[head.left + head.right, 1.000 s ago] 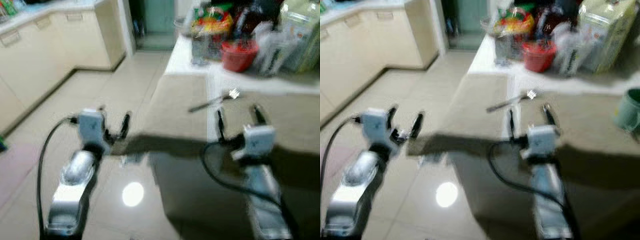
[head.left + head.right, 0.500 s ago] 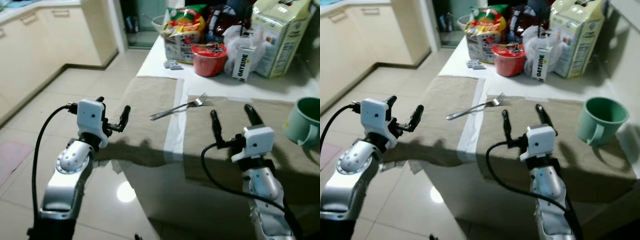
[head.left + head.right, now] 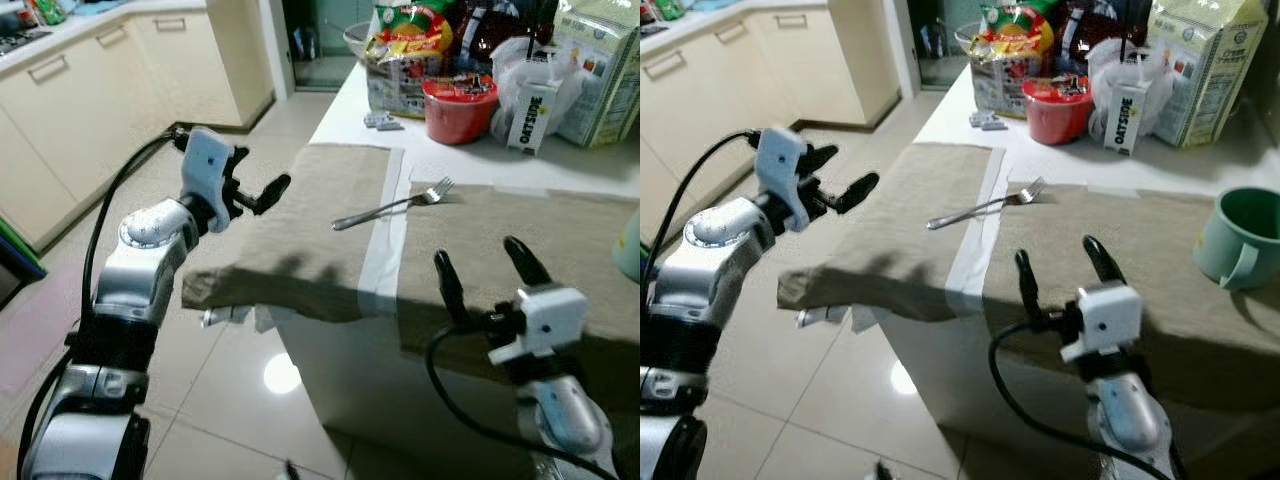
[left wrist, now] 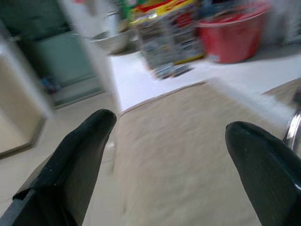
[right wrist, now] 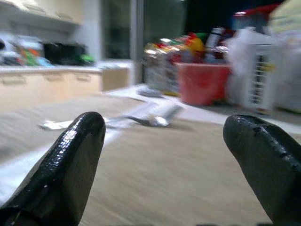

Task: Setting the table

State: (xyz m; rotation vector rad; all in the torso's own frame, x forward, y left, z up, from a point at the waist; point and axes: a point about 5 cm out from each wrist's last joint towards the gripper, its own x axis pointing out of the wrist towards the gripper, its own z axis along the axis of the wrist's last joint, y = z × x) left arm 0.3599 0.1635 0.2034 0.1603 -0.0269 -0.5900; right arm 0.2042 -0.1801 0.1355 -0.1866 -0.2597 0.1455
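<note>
fork point(image 3: 985, 206) lying across the seam between two beige placemats point(image 3: 930, 200) on the white table point(image 3: 1060, 160), left gripper point(image 3: 835, 180) raised over the left mat's edge, fingers spread and empty, right gripper point(image 3: 1065, 270) low over the right mat, fingers parted, empty, green mug point(image 3: 1240, 238) at far right

A silver fork point(image 3: 392, 205) lies flat on the white table point(image 3: 352, 112), slanted, with its tines pointing toward the far side and its handle toward the near left. It bridges the gap between two beige placemats: the handle end rests near the left placemat point(image 3: 300, 215), the tines on the right placemat point(image 3: 520, 240). Both placemats lie side by side and hang over the near table edge. A green mug point(image 3: 1238, 240) stands upright on the right placemat, handle toward the front.
</note>
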